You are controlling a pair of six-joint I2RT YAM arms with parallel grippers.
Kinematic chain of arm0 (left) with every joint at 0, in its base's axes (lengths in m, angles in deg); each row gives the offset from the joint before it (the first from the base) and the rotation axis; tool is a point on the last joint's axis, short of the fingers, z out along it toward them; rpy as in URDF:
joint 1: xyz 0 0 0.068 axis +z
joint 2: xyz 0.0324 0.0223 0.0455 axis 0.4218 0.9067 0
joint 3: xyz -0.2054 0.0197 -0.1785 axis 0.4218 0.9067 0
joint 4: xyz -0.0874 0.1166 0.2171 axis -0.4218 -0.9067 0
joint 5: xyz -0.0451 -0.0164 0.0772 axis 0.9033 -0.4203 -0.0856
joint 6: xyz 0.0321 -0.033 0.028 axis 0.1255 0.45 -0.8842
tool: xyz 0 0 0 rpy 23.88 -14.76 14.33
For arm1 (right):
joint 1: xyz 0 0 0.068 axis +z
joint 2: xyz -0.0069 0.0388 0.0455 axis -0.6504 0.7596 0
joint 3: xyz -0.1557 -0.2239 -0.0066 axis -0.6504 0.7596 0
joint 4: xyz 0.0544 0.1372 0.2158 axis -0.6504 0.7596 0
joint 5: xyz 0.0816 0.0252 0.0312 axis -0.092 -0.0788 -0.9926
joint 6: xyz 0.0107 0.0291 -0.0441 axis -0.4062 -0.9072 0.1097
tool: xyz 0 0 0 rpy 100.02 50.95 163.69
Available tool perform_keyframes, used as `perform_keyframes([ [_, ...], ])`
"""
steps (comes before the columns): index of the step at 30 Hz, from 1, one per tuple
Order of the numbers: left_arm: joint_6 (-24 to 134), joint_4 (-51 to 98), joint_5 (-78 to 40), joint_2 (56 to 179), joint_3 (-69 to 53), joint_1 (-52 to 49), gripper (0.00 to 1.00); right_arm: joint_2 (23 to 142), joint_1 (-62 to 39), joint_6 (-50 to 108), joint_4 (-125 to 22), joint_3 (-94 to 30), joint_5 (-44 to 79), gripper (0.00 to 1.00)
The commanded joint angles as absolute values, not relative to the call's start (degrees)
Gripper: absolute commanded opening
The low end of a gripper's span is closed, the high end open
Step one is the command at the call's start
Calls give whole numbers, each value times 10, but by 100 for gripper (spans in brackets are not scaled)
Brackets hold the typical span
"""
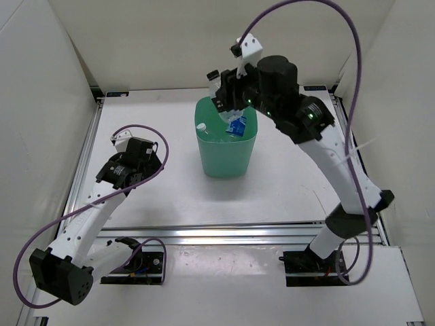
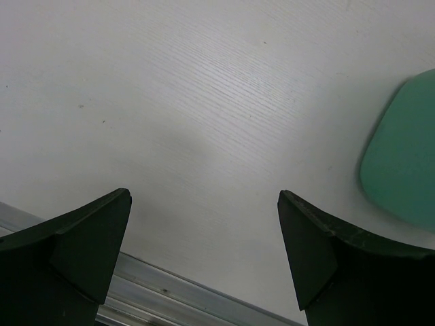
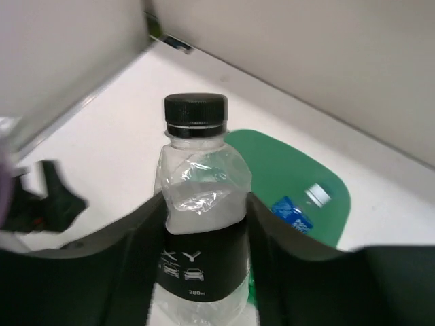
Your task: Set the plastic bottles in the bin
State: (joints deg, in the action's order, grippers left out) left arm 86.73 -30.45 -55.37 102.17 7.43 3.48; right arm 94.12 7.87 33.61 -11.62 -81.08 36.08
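My right gripper (image 1: 221,94) is shut on the short bottle with black cap and dark label (image 1: 215,85), holding it upright over the far left rim of the mint-green bin (image 1: 226,155). In the right wrist view the fingers (image 3: 139,234) clamp this bottle (image 3: 198,204) at its label, with the bin (image 3: 272,163) below. Inside the bin lie a clear bottle with blue label (image 1: 236,125) and another bottle's white cap (image 1: 201,126). The blue-label bottle also shows in the right wrist view (image 3: 291,210). My left gripper (image 1: 139,173) is open and empty, low over the table left of the bin (image 2: 404,163).
An aluminium rail (image 2: 177,288) runs along the table edge just under my left gripper (image 2: 204,231). White walls enclose the table on the left, back and right. A purple cable (image 1: 319,13) loops above the right arm.
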Motion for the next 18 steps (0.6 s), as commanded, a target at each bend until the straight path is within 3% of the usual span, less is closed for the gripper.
perform_keyframes([
  [1, 867, -297, -566, 1013, 61, 37, 100, 1024, 16, 328, -71, -820, 353, 56],
  [4, 867, -303, -571, 1013, 61, 37, 100, 1024, 5, 300, -76, -810, 331, 100],
  [13, 873, -320, -583, 997, 67, 37, 100, 918, -37, 198, 30, -785, 429, 100],
  [18, 905, -344, -634, 1011, 67, 37, 100, 896, -125, 125, 130, -675, 270, 100],
])
